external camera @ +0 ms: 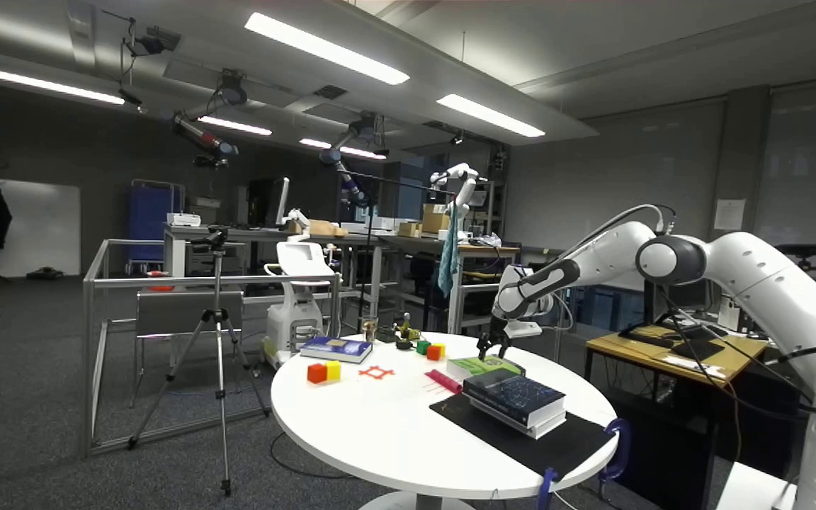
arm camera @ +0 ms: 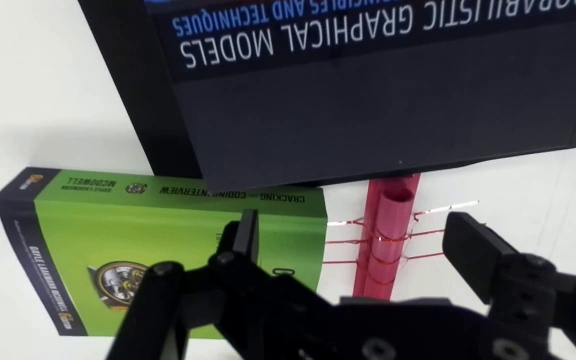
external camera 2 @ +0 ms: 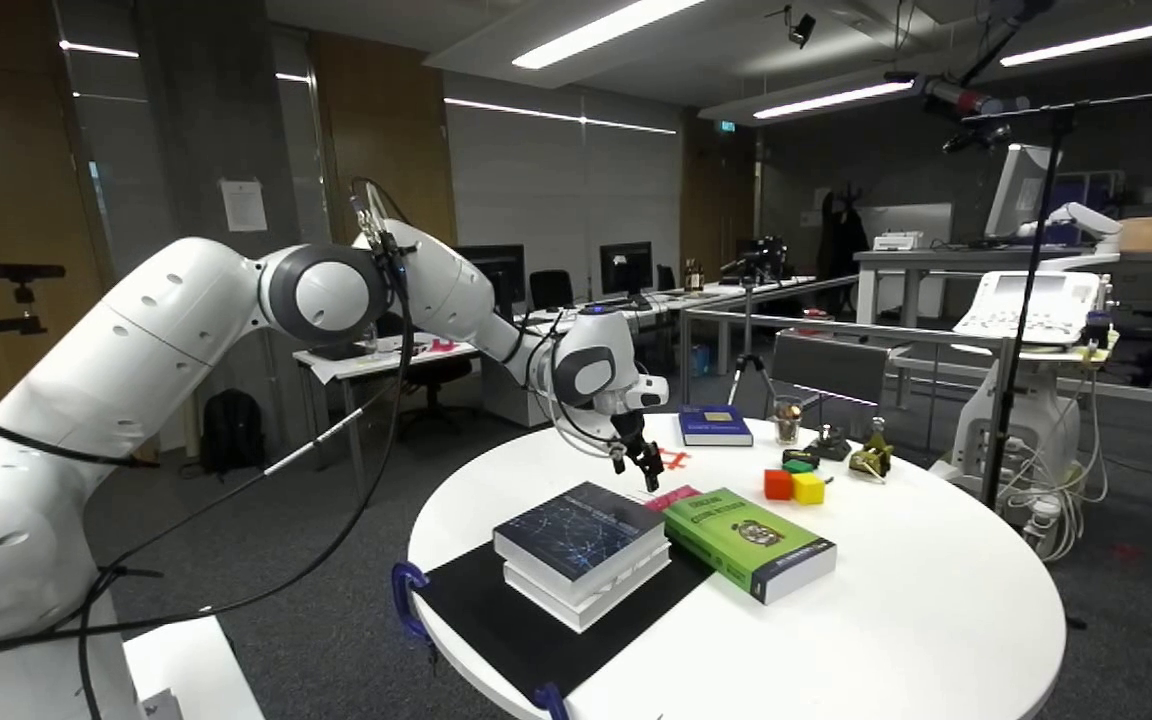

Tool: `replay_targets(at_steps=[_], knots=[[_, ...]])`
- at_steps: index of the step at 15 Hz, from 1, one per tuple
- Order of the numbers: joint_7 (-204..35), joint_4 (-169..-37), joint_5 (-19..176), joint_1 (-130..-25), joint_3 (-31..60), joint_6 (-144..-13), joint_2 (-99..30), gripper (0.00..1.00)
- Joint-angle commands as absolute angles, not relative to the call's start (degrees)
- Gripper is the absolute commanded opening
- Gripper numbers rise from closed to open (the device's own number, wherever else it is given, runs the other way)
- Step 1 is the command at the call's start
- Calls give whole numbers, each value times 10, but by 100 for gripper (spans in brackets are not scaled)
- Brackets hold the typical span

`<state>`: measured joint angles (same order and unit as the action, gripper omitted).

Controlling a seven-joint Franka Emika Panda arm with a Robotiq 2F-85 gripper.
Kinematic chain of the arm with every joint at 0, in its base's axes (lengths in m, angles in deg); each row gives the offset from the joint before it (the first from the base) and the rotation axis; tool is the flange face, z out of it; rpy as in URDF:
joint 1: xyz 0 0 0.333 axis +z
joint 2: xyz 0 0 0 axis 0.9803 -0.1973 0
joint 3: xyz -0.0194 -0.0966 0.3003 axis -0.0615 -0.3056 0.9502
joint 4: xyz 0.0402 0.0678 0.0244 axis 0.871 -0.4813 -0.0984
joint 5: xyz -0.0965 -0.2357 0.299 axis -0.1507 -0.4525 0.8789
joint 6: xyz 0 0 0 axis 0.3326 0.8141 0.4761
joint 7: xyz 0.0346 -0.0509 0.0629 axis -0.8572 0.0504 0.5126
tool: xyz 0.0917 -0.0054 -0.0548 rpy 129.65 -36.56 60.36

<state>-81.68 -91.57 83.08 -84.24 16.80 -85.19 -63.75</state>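
Observation:
My gripper (arm camera: 355, 245) stands open above the round white table, its fingers wide apart and nothing held. Seen through the gap in the wrist view is a pink tube (arm camera: 390, 240) on a flat pink strip, with thin red wires sticking out both sides. To the left, a thick green book (arm camera: 178, 235) lies partly behind one finger. A dark book (arm camera: 393, 115) titled "Probabilistic Graphical Models" fills the top of that view and hides one end of the pink piece. In an exterior view the gripper (external camera 2: 636, 475) hangs just beyond the stacked dark book (external camera 2: 581, 530), near the pink piece (external camera 2: 676, 496).
The book stack rests on a black mat (external camera 2: 496, 610), clamped to the table edge by blue clamps (external camera 2: 408, 600). Elsewhere on the table are a blue book (external camera: 337, 348), red (external camera: 316, 373) and yellow (external camera: 333, 370) cubes, an orange-red lattice (external camera: 377, 372) and a cup (external camera 2: 787, 420).

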Motion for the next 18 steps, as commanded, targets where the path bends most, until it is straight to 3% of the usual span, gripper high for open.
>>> replay_targets(at_steps=[1, 7, 18], knots=[[-748, -891, 852, -870, 201, -935, -674, 100], [-702, -884, 860, -893, 242, -1027, -713, 100], [-649, -864, 849, -912, 257, -1026, -746, 100]])
